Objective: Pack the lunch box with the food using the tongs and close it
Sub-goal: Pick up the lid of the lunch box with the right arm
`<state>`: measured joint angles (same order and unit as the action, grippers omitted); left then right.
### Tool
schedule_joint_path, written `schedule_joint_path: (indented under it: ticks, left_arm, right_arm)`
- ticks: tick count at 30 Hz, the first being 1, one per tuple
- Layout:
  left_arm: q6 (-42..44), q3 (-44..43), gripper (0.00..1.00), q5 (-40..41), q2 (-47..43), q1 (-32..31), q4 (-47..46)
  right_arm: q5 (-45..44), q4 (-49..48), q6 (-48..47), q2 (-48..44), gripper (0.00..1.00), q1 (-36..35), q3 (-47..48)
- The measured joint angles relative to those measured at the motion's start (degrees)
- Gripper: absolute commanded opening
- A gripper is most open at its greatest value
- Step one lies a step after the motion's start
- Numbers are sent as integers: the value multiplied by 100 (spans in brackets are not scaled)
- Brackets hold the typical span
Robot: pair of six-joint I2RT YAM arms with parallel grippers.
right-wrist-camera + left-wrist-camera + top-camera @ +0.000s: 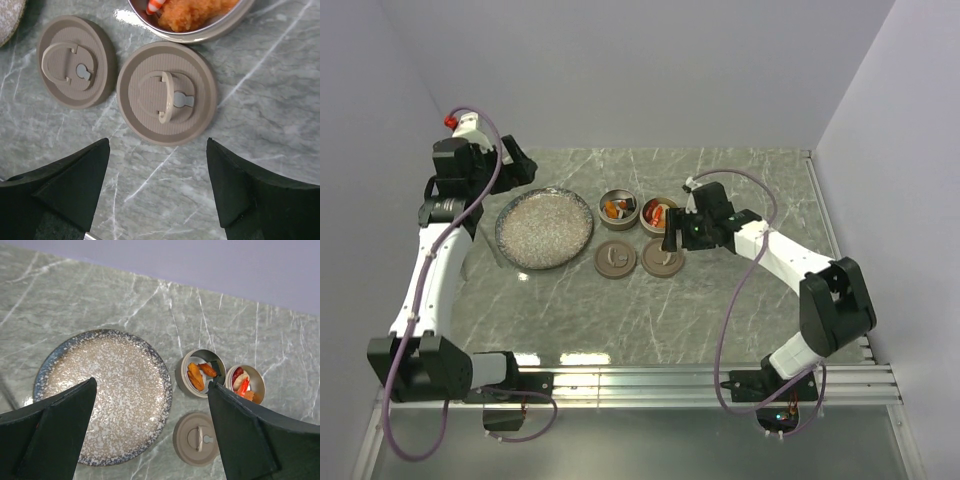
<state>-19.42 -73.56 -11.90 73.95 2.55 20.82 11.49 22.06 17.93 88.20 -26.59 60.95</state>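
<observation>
Black fingers of your right gripper (158,146) stand apart with nothing between them, poised over the right lid (166,100). That lid looks stiff, light and finely ribbed, so it should not slip. Its loop handle (164,97) seems tipped upright, though the view is slanted, and that is where you should pinch. The left lid (75,60) lies just beside it, handle upright too. Just beyond sits the right tin (200,36), open, with the food (192,9) already inside as soft, crumbly-looking pieces. Bare marble gives you room on the near side and to the right. Your left gripper (152,385) hangs wide and empty, looking down on the speckled plate (115,365), left of the left tin (181,375). You see only part of the tongs, left of the plate.
</observation>
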Motion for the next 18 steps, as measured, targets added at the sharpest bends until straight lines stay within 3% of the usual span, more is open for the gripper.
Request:
schedule_joint_path:
  ticks: [6, 18]
  left_arm:
    - [-142, 343, 99, 282, -544, -2, 20]
    - [-273, 476, 99, 551, -765, -2, 153]
  right_arm:
    - [17, -131, -2, 435, 78, -144, 164]
    - [-2, -190, -70, 1403, 62, -205, 638]
